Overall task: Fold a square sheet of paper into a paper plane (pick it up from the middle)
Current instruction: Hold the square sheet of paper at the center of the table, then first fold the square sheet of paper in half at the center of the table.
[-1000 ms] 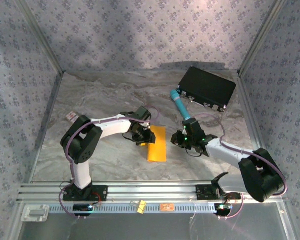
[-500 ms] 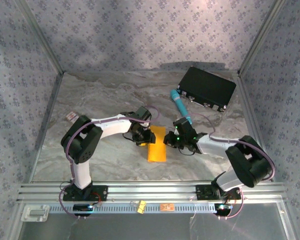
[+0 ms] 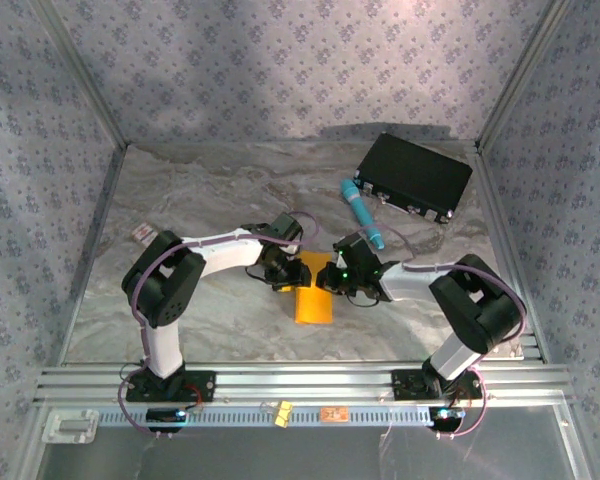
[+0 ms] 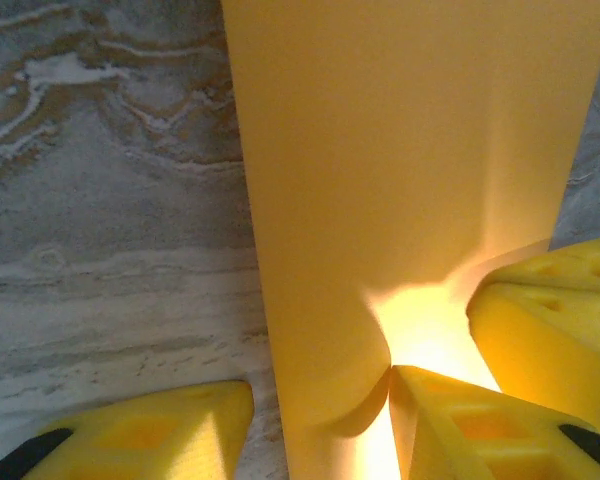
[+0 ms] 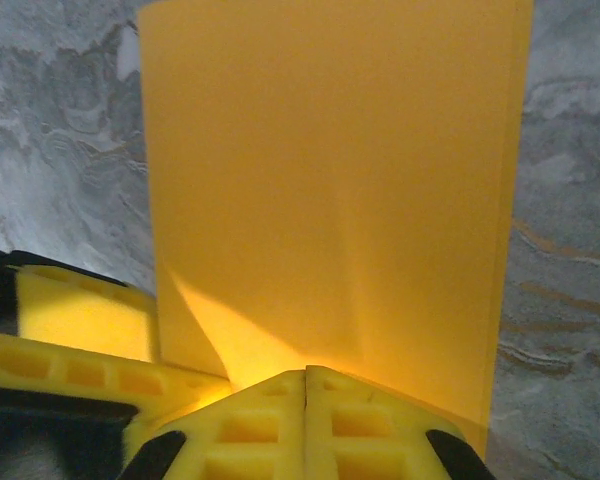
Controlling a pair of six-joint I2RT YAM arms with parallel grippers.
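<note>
Swinging in from the right, the right claw (image 3: 332, 277) now meets the left claw (image 3: 286, 274) over the square sheet of paper (image 3: 315, 303) mid-worktop (image 3: 200, 200). Left wrist: fingers (image 4: 450, 430) apart, one pressing the sheet. Right wrist: fingers (image 5: 270, 430) together at its edge — likely ready to crease.

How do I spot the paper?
Find the grey marble table; near its middle the left end effector and right end effector meet. The sheet of paper lies right there. It's thin and bright orange-yellow, unlike the teal pen and black box behind.
</note>
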